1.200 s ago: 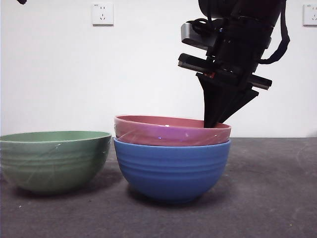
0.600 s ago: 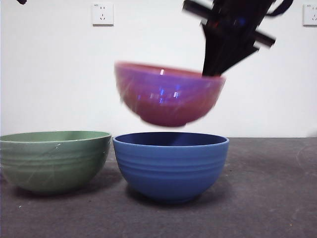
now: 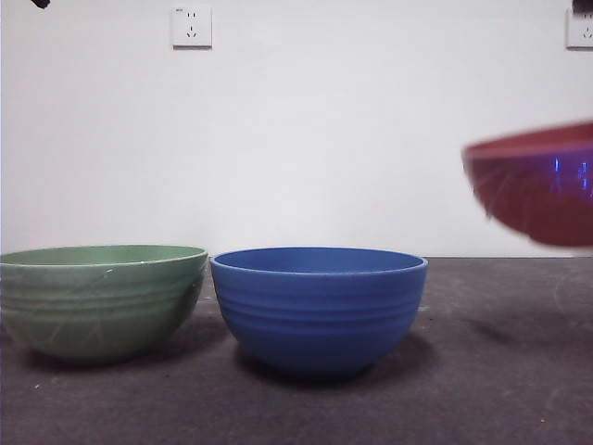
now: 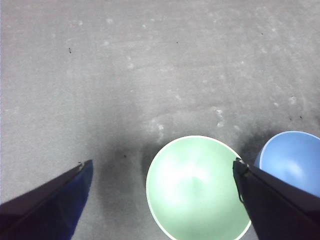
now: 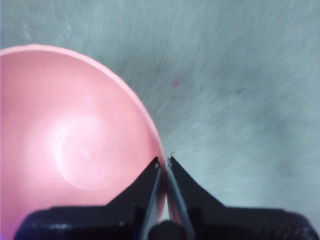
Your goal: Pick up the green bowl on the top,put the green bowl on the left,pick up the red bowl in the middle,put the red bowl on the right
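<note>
Grey worktop (image 3: pixel 519 371) now bears only the green bowl (image 3: pixel 100 298) and blue bowl (image 3: pixel 320 306); the red bowl (image 3: pixel 537 185) has swung rightward, airborne, rim pinched in the right tool (image 5: pixel 164 162). Left tool (image 4: pixel 160 175) hangs wide above.

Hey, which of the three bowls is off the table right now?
The red bowl. The right gripper is pinching its rim, holding it in the air, while the green bowl and blue bowl sit on the table.

You see the left gripper (image 4: pixel 162 170) hanging with jaws wide apart above the green bowl (image 4: pixel 195 190), a blue bowl (image 4: pixel 292 160) just beside it on the grey table (image 4: pixel 150 65).
</note>
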You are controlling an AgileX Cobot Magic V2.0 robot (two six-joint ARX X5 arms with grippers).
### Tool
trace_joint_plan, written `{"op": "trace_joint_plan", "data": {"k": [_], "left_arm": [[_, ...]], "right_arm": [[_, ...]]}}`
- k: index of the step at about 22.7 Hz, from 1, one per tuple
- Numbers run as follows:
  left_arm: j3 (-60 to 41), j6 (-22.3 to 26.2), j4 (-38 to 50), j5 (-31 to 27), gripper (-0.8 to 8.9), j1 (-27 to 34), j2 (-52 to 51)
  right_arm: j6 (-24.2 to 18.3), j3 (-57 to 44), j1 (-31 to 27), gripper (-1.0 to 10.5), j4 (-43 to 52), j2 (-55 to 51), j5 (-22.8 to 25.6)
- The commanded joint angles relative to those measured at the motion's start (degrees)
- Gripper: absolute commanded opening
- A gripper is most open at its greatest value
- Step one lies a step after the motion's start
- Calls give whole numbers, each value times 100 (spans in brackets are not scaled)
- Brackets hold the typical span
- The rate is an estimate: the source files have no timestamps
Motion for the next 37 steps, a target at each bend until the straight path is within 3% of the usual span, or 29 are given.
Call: {"op": "trace_joint_plan", "data": {"k": [1,8,11,14,16,21,22,23,25,26,29,33,37], "left_arm": [[-26,2,13,-11,470,15,-2],[-26,4,13,-11,469,15,-2],[-26,7,11,-11,470,15,-2],[-26,9,15,-11,469,15,-2],[-26,9,24,-13,469,15,-2],[-26,15,149,-11,466,15,-2],[-26,48,195,-9,428,15,-2],[-26,175,258,-9,326,15,-2],[-28,457,463,-4,-22,15,-2],[-31,509,579,-7,-8,15,-2],[-260,675,933,-39,-8,15,-177],[-1670,599,1980,-15,-8,15,-1246],[-2492,601,2415,-9,-8,15,-2004]], "right_arm": [[96,-501,-105,-12,852,170,-713],[96,-610,-127,-11,1952,1488,-927],[98,-610,-127,8,2096,1871,-1429],[103,-610,-122,203,2133,1858,-1401],[103,-605,-122,219,2162,1694,-1305],[212,-605,17,217,2914,435,-1360],[212,-605,96,216,3110,66,-1362],[208,-605,153,209,3198,-219,-1360],[136,-608,243,37,3226,-732,-1360],[125,-610,291,-15,3193,-960,-1331],[46,-868,334,-12,3224,-1663,-1252],[46,-2059,334,-12,3770,-3158,-988],[240,-2522,334,-12,3773,-3971,-656]]}}
